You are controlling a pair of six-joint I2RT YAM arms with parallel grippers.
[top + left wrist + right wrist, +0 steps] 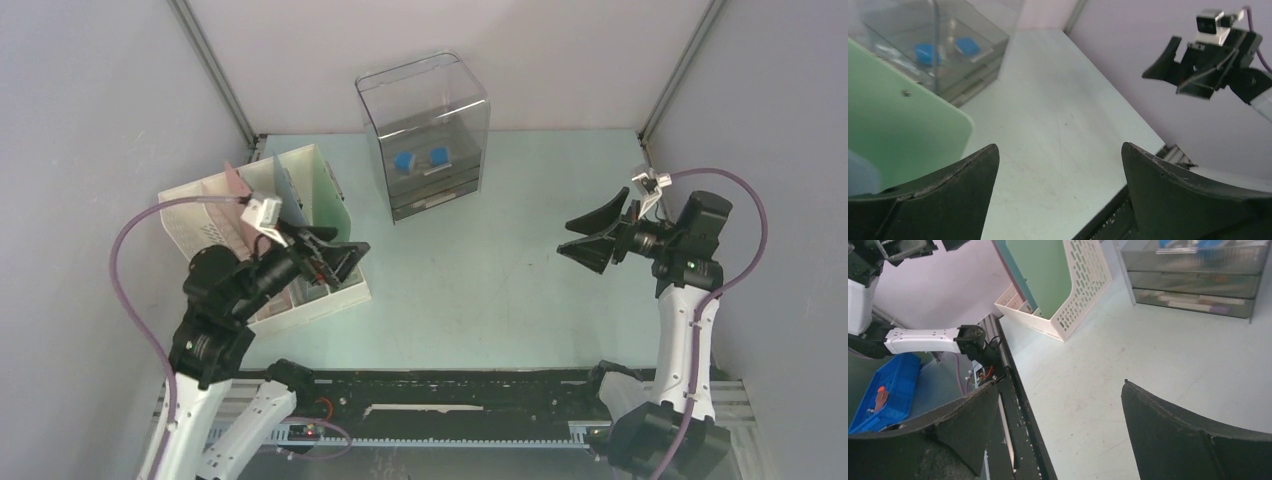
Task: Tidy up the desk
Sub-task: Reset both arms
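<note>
The desk [490, 280] is a pale mint-green tabletop with grey walls and a black rail along its front. My left gripper [350, 255] hangs open over the front corner of the white slotted file rack [300, 240], nothing between its fingers. In the left wrist view its gripper [1060, 150] frames bare desk [1058, 115]. At the right side, my right gripper [585, 238] stands open in the air, pointing left, holding nothing. In the right wrist view its gripper [1060, 390] spans the desk [1128, 360] and the front rail.
A clear plastic drawer box [425, 135] with two blue items inside stands at the back centre. The file rack holds green and pink folders [305, 195]. The black rail [450, 385] runs along the front. A blue bin [885, 390] sits off the desk.
</note>
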